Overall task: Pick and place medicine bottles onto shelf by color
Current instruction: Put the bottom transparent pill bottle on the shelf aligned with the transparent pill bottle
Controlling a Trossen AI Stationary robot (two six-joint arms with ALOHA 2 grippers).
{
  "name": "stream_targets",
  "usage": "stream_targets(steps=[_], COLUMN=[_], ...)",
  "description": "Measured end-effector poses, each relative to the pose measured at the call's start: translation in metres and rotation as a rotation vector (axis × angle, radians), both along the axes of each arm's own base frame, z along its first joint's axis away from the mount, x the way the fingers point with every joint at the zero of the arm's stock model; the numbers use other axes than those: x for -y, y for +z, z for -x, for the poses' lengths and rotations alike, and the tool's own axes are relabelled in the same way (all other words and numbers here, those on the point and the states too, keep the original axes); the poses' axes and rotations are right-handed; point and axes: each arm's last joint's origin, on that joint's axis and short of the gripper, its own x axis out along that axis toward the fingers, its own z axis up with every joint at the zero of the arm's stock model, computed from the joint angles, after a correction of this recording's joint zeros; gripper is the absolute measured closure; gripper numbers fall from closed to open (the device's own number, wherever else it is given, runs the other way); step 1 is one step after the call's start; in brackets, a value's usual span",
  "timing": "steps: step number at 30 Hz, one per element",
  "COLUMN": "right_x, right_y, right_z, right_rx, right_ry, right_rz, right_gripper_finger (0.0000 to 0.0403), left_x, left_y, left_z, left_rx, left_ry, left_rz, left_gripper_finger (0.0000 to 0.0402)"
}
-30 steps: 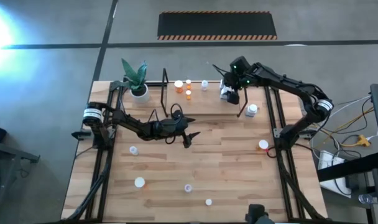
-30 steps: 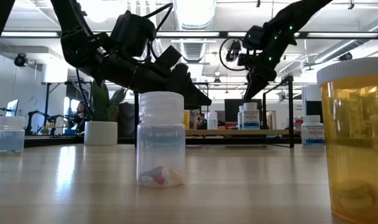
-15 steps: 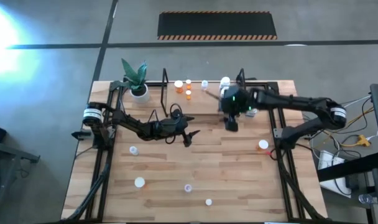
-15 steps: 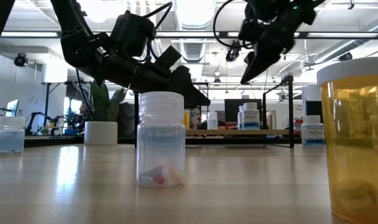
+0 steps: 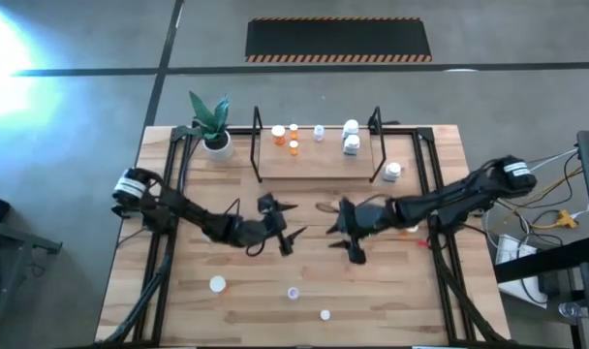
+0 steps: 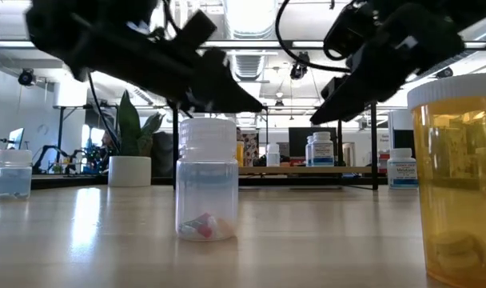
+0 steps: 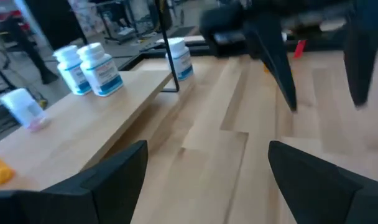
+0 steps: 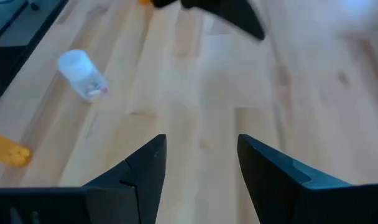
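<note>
1. Your left gripper (image 5: 287,225) hangs over mid-table with its fingers spread wide and nothing between them. The left wrist view shows bare planks in the gap.
2. Your right gripper (image 5: 345,233) sits just beside it, also mid-table. Its fingers stand apart with only tabletop between them, so it holds nothing.
3. The shelf (image 5: 314,155) lies at the far edge of the table (image 5: 391,291), well apart from both grippers.
4. On the shelf you have three orange bottles (image 5: 287,137) toward its left end, one clear bottle (image 5: 319,133) about mid-board, and two white bottles (image 5: 351,138) toward its right end.
5. Another white bottle (image 5: 392,172) stands on the table just outside the shelf's right frame.
6. Loose near the front edge: a white-capped orange bottle (image 5: 218,284), a clear bottle with pink contents (image 5: 294,292), and a small one (image 5: 325,314).
7. One more orange bottle (image 5: 411,228) is partly hidden under the right arm.
8. A potted plant (image 5: 212,126) stands at the far left corner.
</note>
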Motion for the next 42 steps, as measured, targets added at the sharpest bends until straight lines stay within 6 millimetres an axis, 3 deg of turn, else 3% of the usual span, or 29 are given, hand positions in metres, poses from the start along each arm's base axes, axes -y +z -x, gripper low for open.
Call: stream_targets(steps=[6,13,19,30,35,42], right_x=[-0.048,-0.089,-0.104,-0.126,-0.141,-0.153], right_y=[-0.022,-0.042,-0.05,-0.044,-0.048,-0.051], right_z=[-0.013,-0.041,-0.072,-0.104,-0.115,-0.122], right_rx=[0.049,0.035,0.021,-0.01,0.013,0.032], right_ry=[0.06,0.147,0.147,0.188,0.225,0.232], right_rz=[0.042,0.06,0.067,0.106,0.132,0.143], right_gripper_finger=[0.0216,0.0216,0.0202,0.0104,0.0118,0.0179], left_x=[0.032,0.05,0.051,0.055,0.057,0.057], left_y=[-0.005,-0.02,-0.04,-0.061,-0.063,-0.063], left_z=[0.012,0.027,0.042,0.043,0.042,0.042], left_rx=[0.032,-0.029,-0.132,-0.148,-0.142,-0.143], left_ry=[0.034,0.076,0.191,0.239,0.233,0.231], left_rz=[0.131,0.276,0.362,0.385,0.388,0.388], left_gripper_finger=[0.0086,0.0086,0.0086,0.0086,0.0086,0.0086])
